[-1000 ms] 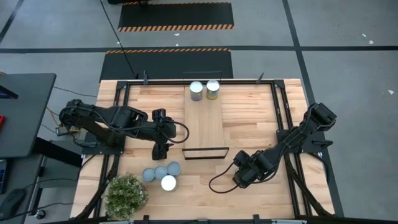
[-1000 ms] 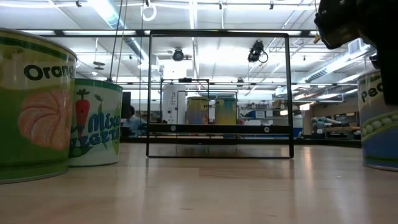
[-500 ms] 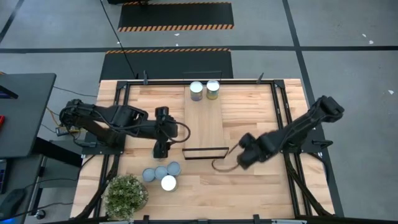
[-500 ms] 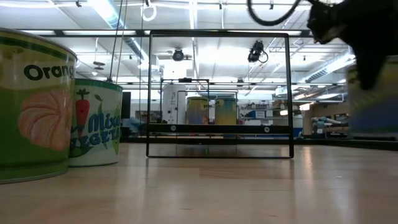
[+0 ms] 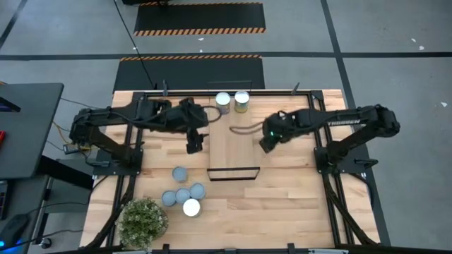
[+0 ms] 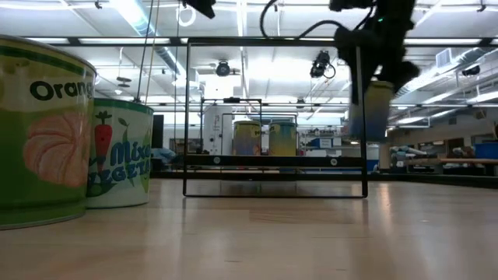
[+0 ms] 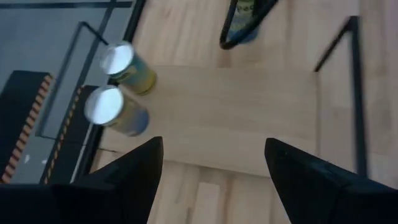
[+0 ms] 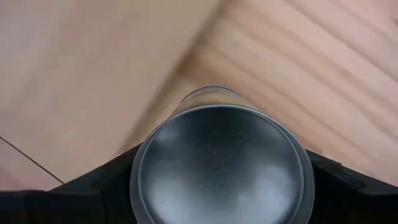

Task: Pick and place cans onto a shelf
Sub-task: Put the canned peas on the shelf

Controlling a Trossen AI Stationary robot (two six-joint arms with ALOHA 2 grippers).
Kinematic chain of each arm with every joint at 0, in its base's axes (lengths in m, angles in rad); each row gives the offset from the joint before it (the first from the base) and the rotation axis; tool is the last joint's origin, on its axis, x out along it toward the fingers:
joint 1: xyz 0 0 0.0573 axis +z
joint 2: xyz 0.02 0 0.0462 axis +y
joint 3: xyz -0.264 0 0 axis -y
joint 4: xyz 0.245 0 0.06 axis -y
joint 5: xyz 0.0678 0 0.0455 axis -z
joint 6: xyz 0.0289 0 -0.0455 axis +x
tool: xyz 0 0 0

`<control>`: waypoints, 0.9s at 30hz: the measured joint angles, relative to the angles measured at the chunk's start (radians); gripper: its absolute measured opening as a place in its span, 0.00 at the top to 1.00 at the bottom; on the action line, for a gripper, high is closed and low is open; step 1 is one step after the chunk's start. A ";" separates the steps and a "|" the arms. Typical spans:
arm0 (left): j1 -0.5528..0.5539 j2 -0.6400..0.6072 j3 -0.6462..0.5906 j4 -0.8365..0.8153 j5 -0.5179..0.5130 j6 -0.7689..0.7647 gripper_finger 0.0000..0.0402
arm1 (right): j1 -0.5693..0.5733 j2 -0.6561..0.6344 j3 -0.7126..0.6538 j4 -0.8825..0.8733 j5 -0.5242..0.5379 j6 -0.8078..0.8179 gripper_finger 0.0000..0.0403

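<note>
My right gripper [image 5: 268, 140] is shut on a can [image 6: 369, 110] and holds it in the air at the right edge of the shelf [image 5: 233, 141], a long light-wood board with a black frame [image 5: 233, 173] at its near end. Two cans [image 5: 223, 102] [image 5: 241, 101] stand on their bases at the shelf's far end. My left gripper [image 5: 195, 141] is open and empty above the shelf's left edge. Several cans [image 5: 183, 195] stand on the table near the plant, and one [image 5: 180, 173] stands apart from them. My right gripper pinches the can's round side near its top rim [image 8: 146, 186] between its two fingers [image 8: 93, 196], one on each side. The fingers come from above, pointing down. The can hangs upright below them [image 6: 369, 117], lifted clear of table and shelf, its silvery top [image 8: 217, 165] up.
A bushy potted plant [image 5: 143, 220] stands at the near left corner. Black rails [image 5: 319, 123] run along the table's left and right sides. The middle of the shelf board [image 7: 236, 118] is bare. The low view shows two big labelled cans [image 6: 43, 132] [image 6: 117, 155] close by.
My right gripper has risen from the near right of the table with its can and swung toward the far edge and left, up to the shelf's right edge. My left gripper has moved toward the far edge, to the shelf's left side; a can now shows where it stood.
</note>
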 joint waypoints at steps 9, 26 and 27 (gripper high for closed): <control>0.119 0.029 0.000 0.122 -0.046 -0.121 0.29 | -0.113 0.001 0.000 0.230 -0.033 -0.138 0.18; 0.259 0.060 0.000 0.201 -0.037 -0.032 0.29 | -0.125 0.208 0.222 0.241 -0.042 -0.317 0.18; 0.264 0.060 0.000 0.180 -0.037 -0.032 0.29 | -0.130 0.228 0.237 0.238 -0.043 -0.325 0.18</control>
